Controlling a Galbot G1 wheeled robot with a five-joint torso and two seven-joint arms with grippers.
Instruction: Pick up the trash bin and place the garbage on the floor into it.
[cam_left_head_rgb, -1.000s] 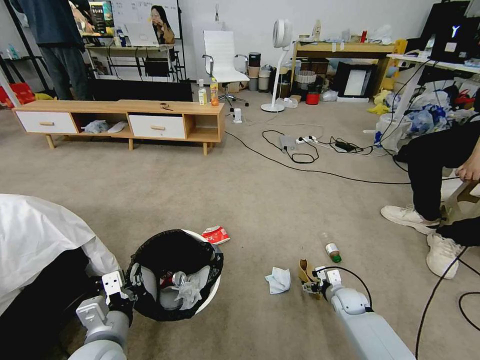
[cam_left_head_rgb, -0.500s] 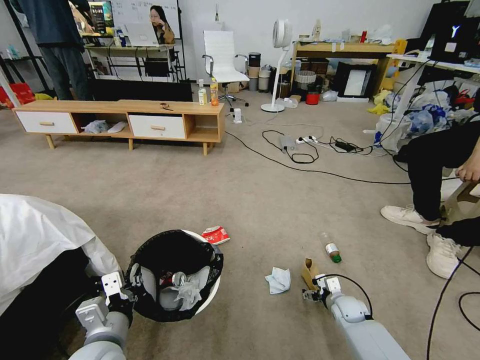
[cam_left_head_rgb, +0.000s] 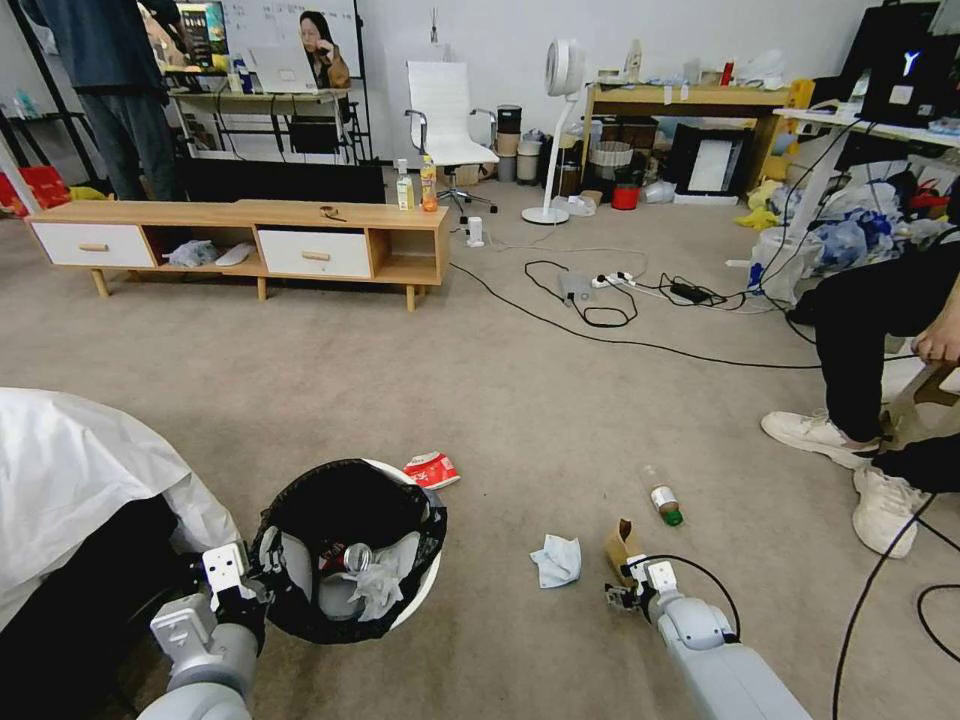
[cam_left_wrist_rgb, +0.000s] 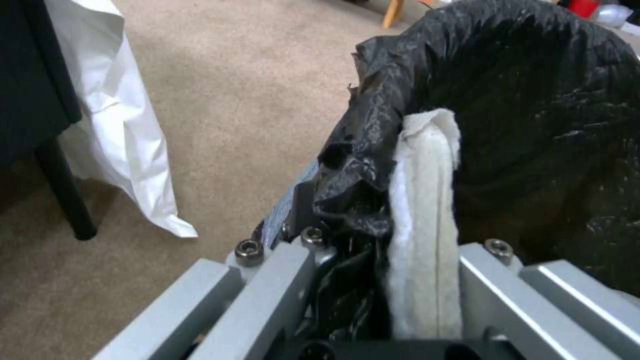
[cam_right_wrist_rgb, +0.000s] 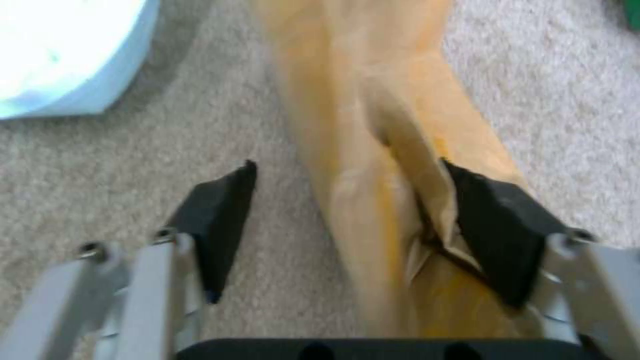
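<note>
Two fingers of the right gripper (cam_right_wrist_rgb: 347, 220) stand apart astride the brown paper bag (cam_left_head_rgb: 621, 545) on the floor (cam_left_head_rgb: 520, 400), so centre them before you close, while your left gripper (cam_left_head_rgb: 262, 572) stays clamped on the trash bin (cam_left_head_rgb: 352, 545) rim nearby.

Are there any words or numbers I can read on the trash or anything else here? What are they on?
None can be read.
Snack wrapper: red and white print, too small to read.
Bottle label: too small to read.
Can inside the trash bin: only its end and part of its red side show.
Brown paper bag between the open right gripper's fingers: plain, no print.
Left gripper grips the bin rim: no lettering there.
</note>
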